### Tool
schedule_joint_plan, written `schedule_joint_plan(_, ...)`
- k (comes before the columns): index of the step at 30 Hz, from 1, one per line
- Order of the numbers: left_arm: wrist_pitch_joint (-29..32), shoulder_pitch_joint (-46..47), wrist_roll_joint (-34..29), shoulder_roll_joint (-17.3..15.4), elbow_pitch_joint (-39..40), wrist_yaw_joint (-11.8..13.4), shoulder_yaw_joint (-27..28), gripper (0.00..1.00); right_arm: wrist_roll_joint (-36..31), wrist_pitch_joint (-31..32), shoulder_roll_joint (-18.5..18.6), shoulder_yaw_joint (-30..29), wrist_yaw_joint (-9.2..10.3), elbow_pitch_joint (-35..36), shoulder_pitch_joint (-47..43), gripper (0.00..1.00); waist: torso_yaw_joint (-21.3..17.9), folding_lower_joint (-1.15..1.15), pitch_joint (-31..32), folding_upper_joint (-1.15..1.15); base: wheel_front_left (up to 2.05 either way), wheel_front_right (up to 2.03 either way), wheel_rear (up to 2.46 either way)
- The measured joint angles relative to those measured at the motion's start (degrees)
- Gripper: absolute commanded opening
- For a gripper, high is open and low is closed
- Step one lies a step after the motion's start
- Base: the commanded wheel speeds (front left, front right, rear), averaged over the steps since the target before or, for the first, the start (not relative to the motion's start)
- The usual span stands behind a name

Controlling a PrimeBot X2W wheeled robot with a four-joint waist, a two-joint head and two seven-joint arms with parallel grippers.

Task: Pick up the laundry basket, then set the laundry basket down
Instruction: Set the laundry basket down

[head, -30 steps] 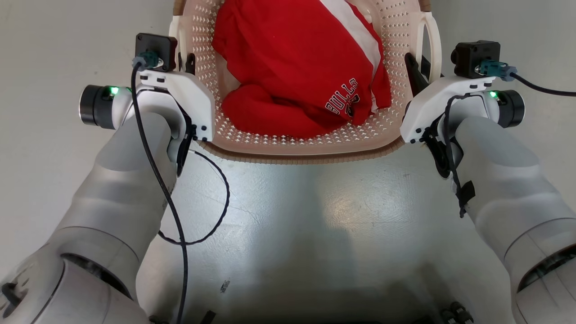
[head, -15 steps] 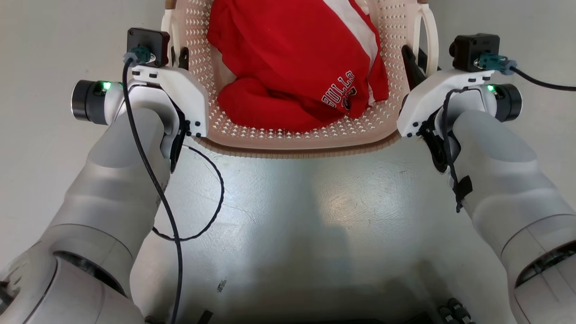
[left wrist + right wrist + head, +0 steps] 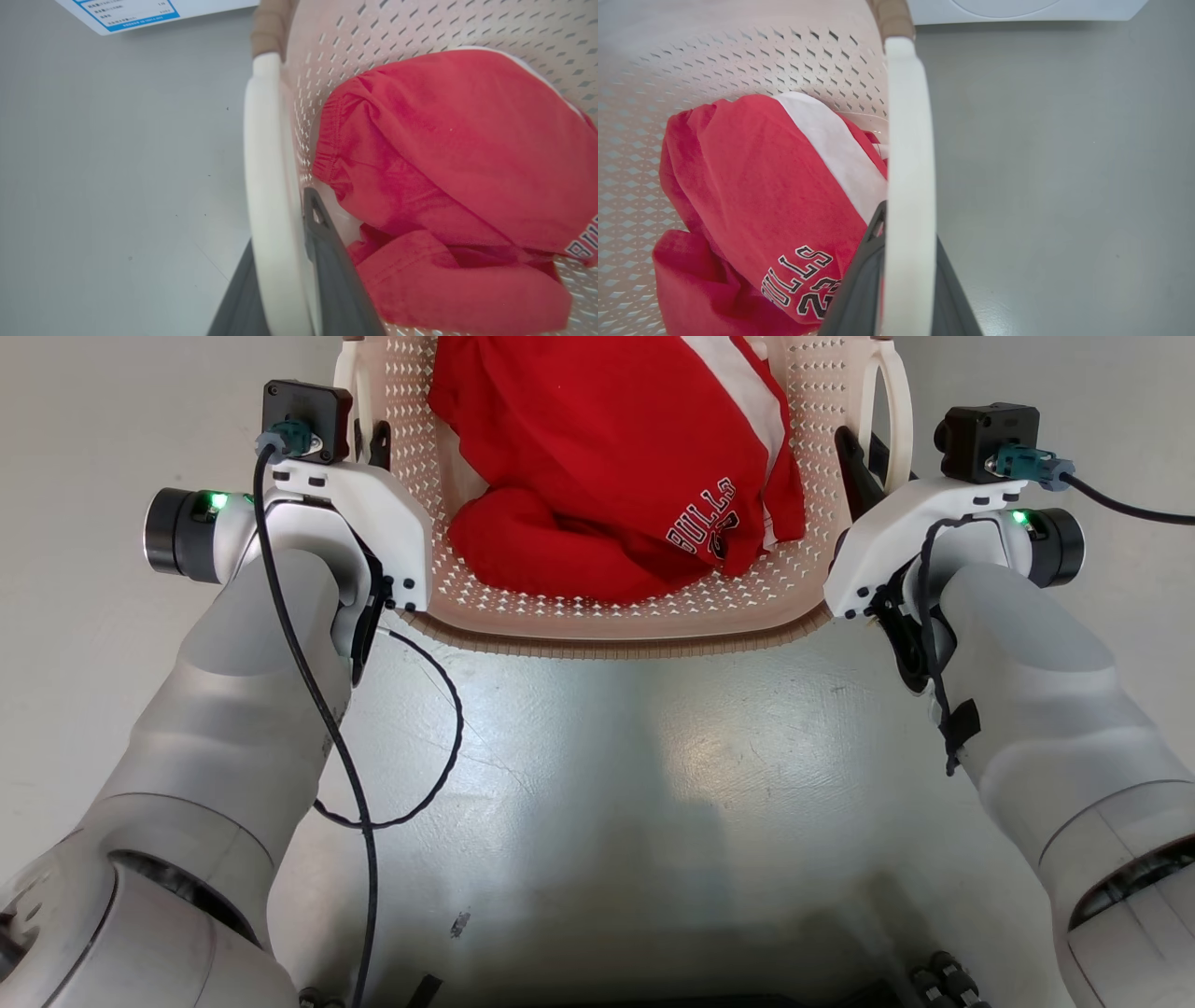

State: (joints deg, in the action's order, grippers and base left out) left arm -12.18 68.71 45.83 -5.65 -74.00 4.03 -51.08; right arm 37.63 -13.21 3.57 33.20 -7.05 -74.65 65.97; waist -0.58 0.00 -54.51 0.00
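Two grips: left gripper (image 3: 280, 224), right gripper (image 3: 908, 228) each clamped on white handle (image 3: 268, 163) of basket (image 3: 616, 639), top centre of head frame. Risk: uneven arm motion tilts basket, handle slips, red shirt (image 3: 607, 448) spills

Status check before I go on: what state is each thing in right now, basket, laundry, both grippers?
laundry basket: upright, gripped at both side handles; lifted or not, cannot tell.
red garment: crumpled, lying inside the basket.
left gripper: jaws closed on the left handle.
right gripper: jaws closed on the right handle.
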Motion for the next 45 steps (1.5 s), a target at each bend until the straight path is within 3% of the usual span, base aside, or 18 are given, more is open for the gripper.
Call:
schedule_joint_plan(28, -1.47, 2.71, 0.60, -0.41, 0.45, 0.00, -0.57, 0.00, -1.30, -0.59, 0.32, -3.34, -0.07, 0.53, 1.30, 0.00, -0.39, -0.01, -2.97, 0.00, 0.00, 0.00, 0.00)
schedule_joint_plan(29, -1.47, 2.71, 0.62, -0.41, 0.46, 0.00, -0.57, 0.15, -1.35, -0.59, 0.33, -3.43, -0.08, 0.55, 1.30, 0.13, -0.38, -0.01, -2.96, 0.00, 0.00, 0.00, 0.00)
schedule_joint_plan(31, -1.47, 2.71, 0.99, -0.34, 0.47, 0.00, -0.53, 0.71, -1.90, -0.59, 0.41, -3.61, -0.08, 0.60, 1.30, 0.60, -0.36, -0.01, -2.92, 0.00, 0.00, 0.00, 0.00)
schedule_joint_plan(32, -1.34, 2.71, 1.05, -0.25, 0.41, 0.01, -0.58, 1.00, -2.52, -0.59, 0.53, -3.63, -0.22, 0.73, 1.31, 1.00, -0.35, -0.01, -2.89, 0.00, 0.00, 0.00, 0.00)
schedule_joint_plan(45, -0.55, 2.33, 2.16, -0.12, -0.10, 0.00, -0.43, 1.00, -4.26, -0.57, 0.47, -5.35, -0.23, 0.25, 1.19, 1.00, -0.16, 0.00, -1.67, 0.00, 0.00, 0.00, 0.00)
